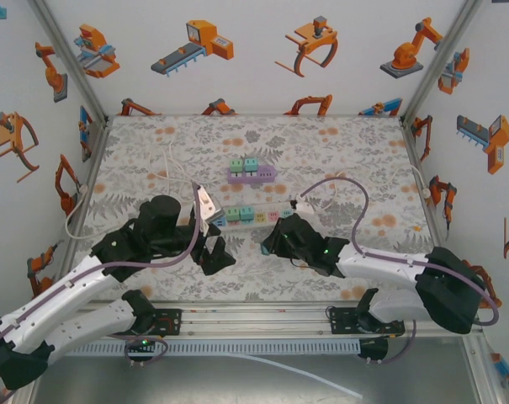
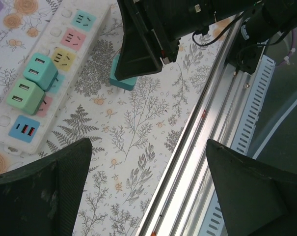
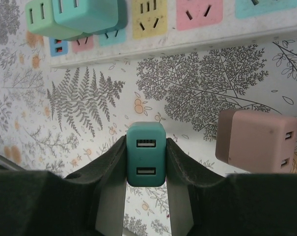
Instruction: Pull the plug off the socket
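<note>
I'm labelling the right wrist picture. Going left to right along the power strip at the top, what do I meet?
green plug → light teal plug → yellow socket → pink socket → turquoise socket

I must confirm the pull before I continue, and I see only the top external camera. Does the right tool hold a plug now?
Observer: Yes. In the right wrist view, the right tool is shut on a dark teal USB charger plug, which is clear of the power strip.
Operator: Is anything loose near it?
Observer: A dusty pink charger plug lies on the tablecloth. In that view it is to the right of the held one and apart from it.
Operator: And the left tool?
Observer: In the left wrist view, the left tool is open, with nothing between its fingers.
</note>
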Motion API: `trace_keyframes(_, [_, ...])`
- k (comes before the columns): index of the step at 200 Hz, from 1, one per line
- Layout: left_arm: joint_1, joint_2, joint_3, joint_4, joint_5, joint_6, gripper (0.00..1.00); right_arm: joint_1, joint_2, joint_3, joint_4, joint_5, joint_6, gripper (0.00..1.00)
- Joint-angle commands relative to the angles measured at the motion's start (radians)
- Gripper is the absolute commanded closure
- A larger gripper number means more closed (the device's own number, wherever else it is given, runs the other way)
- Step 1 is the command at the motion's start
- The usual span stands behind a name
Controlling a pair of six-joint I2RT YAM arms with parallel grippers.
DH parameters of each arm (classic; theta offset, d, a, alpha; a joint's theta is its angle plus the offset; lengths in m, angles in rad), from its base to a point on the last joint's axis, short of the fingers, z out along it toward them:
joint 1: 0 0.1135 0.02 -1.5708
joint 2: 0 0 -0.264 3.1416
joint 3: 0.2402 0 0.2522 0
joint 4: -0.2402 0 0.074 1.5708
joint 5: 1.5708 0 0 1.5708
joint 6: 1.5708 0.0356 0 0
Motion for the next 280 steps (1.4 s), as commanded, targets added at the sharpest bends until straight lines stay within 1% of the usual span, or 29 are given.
trace_keyframes(1, [-0.005,-0.015,0.010,-0.019,-0.006,0.023,0.10,0.007,0.027,0.024,0.046,0.080,0.051,0.86])
trace_keyframes(53, [-0.005,0.003,0.010,-0.020,-0.029,0.031,0.08,0.019,0.087,0.015,0.061,0.091,0.062,0.80])
trace_keyframes(77, [-0.005,0.012,0.010,-0.020,-0.034,0.032,0.08,0.026,0.088,0.010,0.043,0.101,0.075,0.69])
trace_keyframes(110, [-0.005,0.016,0.010,-0.020,-0.048,0.029,0.08,0.027,0.086,0.014,0.008,0.100,0.073,0.63])
trace_keyframes(136, [-0.005,0.017,0.010,-0.020,-0.055,0.027,0.08,0.032,0.078,0.018,-0.017,0.106,0.075,0.56])
trace_keyframes(195, [-0.007,0.015,0.010,-0.021,-0.056,0.019,0.08,0.037,0.035,0.020,-0.072,0.147,0.079,0.54])
trace_keyframes(220, [-0.007,0.014,0.009,-0.021,-0.059,0.016,0.08,0.037,0.014,0.027,-0.107,0.160,0.081,0.51])
trace_keyframes(239, [-0.007,0.017,0.009,-0.019,-0.064,0.015,0.08,0.037,-0.009,0.029,-0.123,0.173,0.078,0.50])
trace_keyframes(280, [-0.007,0.018,0.007,-0.021,-0.110,0.007,0.08,0.036,-0.067,0.038,-0.152,0.196,0.061,0.50])
